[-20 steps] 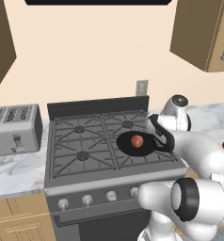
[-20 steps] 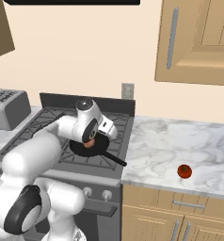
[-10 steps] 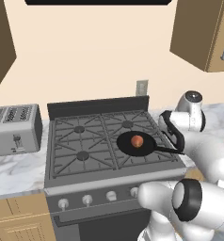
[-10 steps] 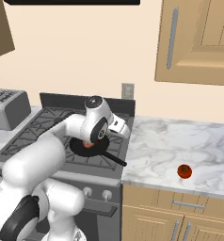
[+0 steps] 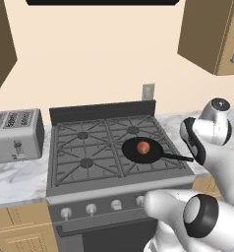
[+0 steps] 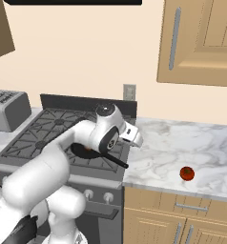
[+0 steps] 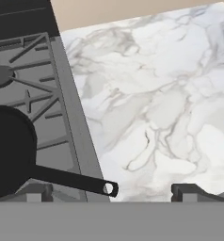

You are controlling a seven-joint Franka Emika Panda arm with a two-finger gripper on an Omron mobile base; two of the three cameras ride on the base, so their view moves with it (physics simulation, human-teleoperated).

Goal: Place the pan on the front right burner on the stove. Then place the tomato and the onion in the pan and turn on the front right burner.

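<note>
We see a marble tabletop (image 6: 191, 147) right of the stove (image 5: 70, 152). The onion (image 5: 144, 146) sits in the pan (image 5: 133, 152) mid-frame; the tomato (image 6: 186, 173) lies lower right. Our end effector (image 7: 109, 193) is spread, empty.

Black pan (image 5: 142, 151), red tomato (image 6: 186, 173), grey-veined white counter (image 7: 156, 94)

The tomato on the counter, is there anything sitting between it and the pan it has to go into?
Nothing visible. The tomato sits alone on the marble counter right of the stove; only bare counter and the pan's handle lie between it and the pan, where the onion already rests.
</note>
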